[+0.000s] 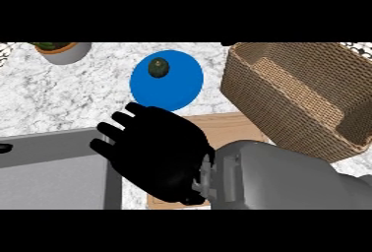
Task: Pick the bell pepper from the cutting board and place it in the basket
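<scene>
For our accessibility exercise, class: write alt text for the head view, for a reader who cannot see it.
The robot's right hand is over a wooden cutting board; no bell pepper shows. A wicker basket stands at right, and a blue plate holding a dark green item lies beyond.

A kitchen: a white marbled tabletop (58, 98) carries a wooden cutting board (234, 125), a woven basket (251, 93) at right, a blue plate (180, 91) farther back, and a potted plant (62, 51) far left.

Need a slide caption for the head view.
Right hand hovers over the cutting board; basket to its right, blue plate with a dark green item beyond.
</scene>
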Controlling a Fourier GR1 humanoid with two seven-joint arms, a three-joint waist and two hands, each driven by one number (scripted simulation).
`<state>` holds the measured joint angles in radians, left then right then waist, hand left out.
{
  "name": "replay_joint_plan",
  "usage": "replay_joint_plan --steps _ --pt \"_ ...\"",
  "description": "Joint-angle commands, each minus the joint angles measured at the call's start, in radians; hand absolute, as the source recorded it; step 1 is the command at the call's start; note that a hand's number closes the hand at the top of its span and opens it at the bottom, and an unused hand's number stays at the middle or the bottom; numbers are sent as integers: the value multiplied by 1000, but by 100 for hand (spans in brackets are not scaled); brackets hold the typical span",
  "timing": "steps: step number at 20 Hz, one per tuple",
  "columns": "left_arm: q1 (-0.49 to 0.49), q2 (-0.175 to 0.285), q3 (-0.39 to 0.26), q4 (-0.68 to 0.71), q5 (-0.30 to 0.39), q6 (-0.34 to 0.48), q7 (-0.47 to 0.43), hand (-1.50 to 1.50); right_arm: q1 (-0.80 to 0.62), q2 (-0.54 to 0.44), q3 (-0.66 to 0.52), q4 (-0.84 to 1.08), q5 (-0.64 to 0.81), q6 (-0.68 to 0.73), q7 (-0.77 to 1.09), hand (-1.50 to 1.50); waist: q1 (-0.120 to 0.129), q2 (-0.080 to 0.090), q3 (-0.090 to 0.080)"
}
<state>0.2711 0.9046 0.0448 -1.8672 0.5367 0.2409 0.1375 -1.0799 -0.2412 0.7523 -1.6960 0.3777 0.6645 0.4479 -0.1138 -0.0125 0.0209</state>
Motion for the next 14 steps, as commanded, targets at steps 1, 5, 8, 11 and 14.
replay_joint_plan --steps 1,5,8,11,14 --pt "-79 -124 -103 70 31 45 32 0 -61 -6 -64 16 -117 170 80 -150 -6 14 -28" --pt "-144 -134 -164 126 30 67 9 0 -43 -21 -168 25 -233 224 92 -150 7 19 -25" --pt "-195 -134 -186 157 36 93 10 0 -2 -64 -215 -1 -298 250 83 -150 12 21 -24" --pt "-225 -137 -196 196 54 59 -1 0 15 -97 -297 -55 -345 231 77 -150 22 18 -23" --pt "-211 -173 -226 235 22 65 -58 0 102 -129 -311 -86 -347 215 51 -150 44 21 -22"
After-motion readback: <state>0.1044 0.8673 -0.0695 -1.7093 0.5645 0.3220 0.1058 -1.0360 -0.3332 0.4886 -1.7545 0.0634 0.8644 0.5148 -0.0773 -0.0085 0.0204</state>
